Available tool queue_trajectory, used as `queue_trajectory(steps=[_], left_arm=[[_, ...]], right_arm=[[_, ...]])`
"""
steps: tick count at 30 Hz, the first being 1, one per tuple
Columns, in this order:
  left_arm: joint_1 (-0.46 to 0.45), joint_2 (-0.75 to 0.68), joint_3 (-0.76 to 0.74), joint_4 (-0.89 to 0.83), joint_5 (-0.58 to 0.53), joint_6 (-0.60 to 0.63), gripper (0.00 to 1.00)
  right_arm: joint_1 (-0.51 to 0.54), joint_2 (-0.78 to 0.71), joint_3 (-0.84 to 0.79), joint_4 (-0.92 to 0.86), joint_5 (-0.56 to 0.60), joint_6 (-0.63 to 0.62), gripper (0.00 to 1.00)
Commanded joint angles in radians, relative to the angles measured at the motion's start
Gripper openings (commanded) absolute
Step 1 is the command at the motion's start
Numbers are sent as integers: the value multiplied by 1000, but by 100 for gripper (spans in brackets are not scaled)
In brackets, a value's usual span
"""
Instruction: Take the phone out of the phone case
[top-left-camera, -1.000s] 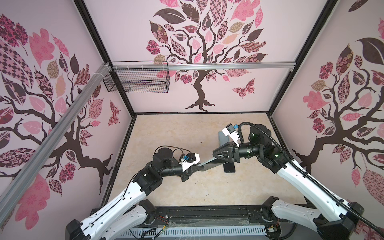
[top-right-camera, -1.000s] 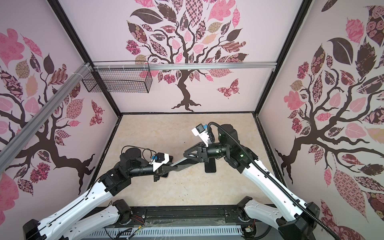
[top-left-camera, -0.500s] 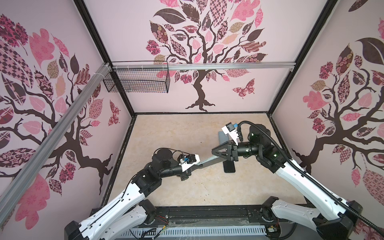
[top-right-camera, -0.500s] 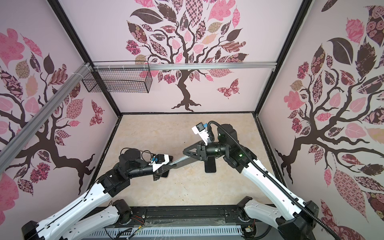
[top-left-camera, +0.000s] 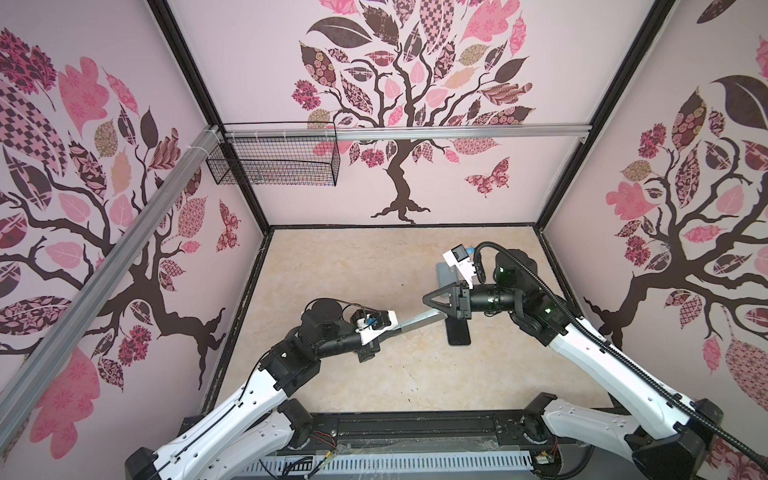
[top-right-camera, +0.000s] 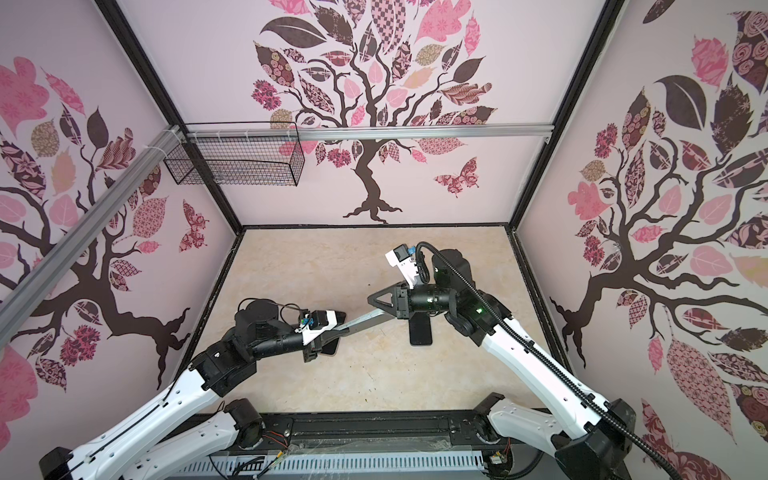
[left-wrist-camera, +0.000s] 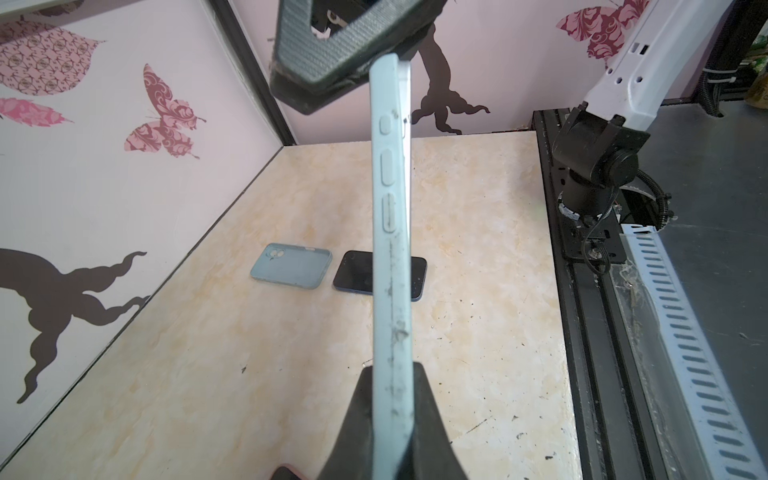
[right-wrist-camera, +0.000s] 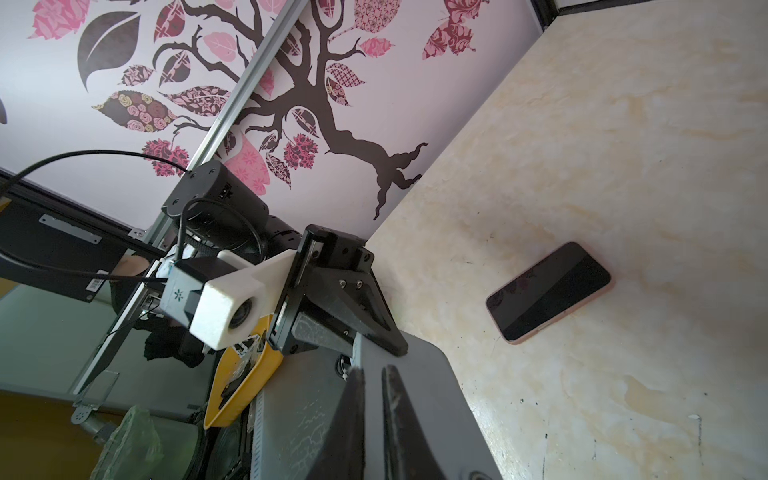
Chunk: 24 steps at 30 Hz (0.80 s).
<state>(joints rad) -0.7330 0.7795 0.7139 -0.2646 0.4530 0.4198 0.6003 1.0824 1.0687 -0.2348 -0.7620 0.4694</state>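
Note:
A light blue phone case (top-left-camera: 417, 322) (top-right-camera: 365, 320) hangs in the air above the middle of the table, held by one end. My left gripper (top-left-camera: 399, 330) (left-wrist-camera: 390, 370) is shut on its near end, pinching it across its thickness. My right gripper (top-left-camera: 432, 307) (right-wrist-camera: 374, 370) has its jaws almost together beside the far end of the case (right-wrist-camera: 415, 395). In the left wrist view the case (left-wrist-camera: 390, 249) shows its buttoned edge. Whether the phone sits inside it I cannot tell.
On the table under the right arm lie a second blue case (left-wrist-camera: 291, 266) (top-left-camera: 446, 272) and a bare dark handset (left-wrist-camera: 355, 272) (top-left-camera: 458, 332). A pink-edged handset (right-wrist-camera: 548, 291) lies under the left gripper. A wire basket (top-left-camera: 274, 166) hangs on the back wall.
The right gripper's jaws have narrowed beside the far end of the case. The left gripper has kept its grip and hardly moved.

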Motion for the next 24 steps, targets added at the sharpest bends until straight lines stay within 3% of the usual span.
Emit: queue_trajectory(steps=[1, 5, 9, 17, 21, 24], left_arm=[[4, -56, 23, 176, 50, -10, 0], [10, -93, -19, 203, 30, -38, 0], [22, -131, -60, 256, 33, -102, 0], [67, -167, -131, 374, 39, -219, 0], [77, -145, -129, 406, 95, -257, 0], [80, -131, -123, 400, 136, -261, 0]], right_arm=[[1, -24, 34, -102, 159, -29, 19], [1, -80, 59, -152, 373, -90, 36], [1, -167, 37, -137, 462, -165, 42], [1, -332, -70, 79, 181, -354, 60], [1, -343, -89, 104, 56, -458, 64], [1, -348, -110, 108, 32, -578, 62]])
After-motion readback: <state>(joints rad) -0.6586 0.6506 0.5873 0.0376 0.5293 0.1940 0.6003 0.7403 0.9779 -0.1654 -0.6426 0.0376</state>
